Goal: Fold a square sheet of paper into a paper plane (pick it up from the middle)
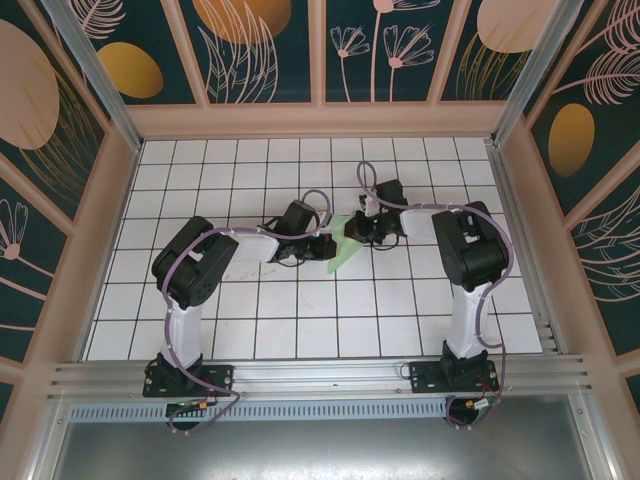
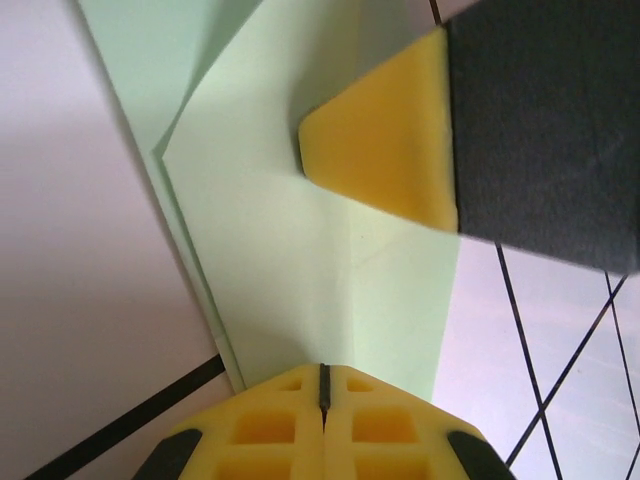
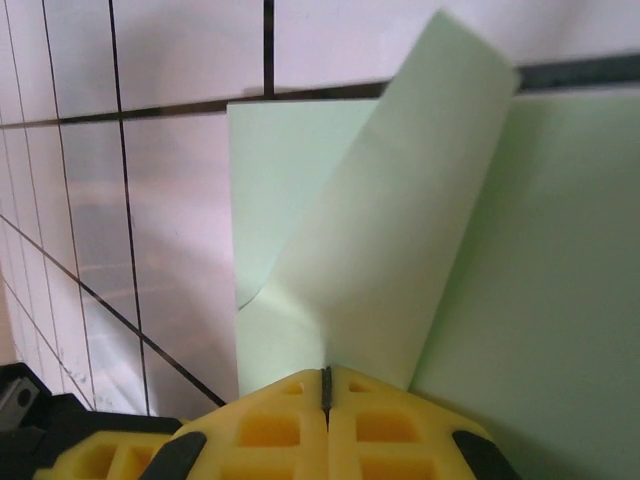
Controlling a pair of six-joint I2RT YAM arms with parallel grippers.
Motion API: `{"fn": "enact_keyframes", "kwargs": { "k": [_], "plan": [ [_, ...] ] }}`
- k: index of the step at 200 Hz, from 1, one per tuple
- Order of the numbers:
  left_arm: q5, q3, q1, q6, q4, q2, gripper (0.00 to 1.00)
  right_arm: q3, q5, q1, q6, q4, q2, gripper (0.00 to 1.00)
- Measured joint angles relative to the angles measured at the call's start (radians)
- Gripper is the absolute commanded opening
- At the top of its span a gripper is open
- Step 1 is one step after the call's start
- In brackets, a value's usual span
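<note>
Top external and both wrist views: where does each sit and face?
Top external: above, behind the bases, looking down on the table; both arms meet at the green paper.
Left wrist: looks past the shut left gripper onto the paper; the other arm's yellow pad shows.
Right wrist: looks past the shut right gripper at a raised paper flap.
All share the paper.

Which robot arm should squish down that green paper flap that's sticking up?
Probably the right. The raised flap of the green paper starts just ahead of the shut right tool. The shut left tool sits close beside the right one.
</note>
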Motion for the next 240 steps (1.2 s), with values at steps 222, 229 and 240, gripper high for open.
{"fn": "enact_keyframes", "kwargs": {
  "k": [222, 229, 240],
  "plan": [
    [-0.006, 0.008, 0.000, 0.015, -0.008, 0.002, 0.00, 0.093, 0.052, -0.031, 0.001, 0.019, 0.040, 0.00],
    [-0.006, 0.008, 0.000, 0.015, -0.008, 0.002, 0.00, 0.104, 0.054, -0.038, 0.001, 0.016, 0.060, 0.00],
    [-0.006, 0.008, 0.000, 0.015, -0.008, 0.002, 0.00, 0.121, 0.033, -0.050, 0.005, 0.006, 0.075, 0.00]
  ]
}}
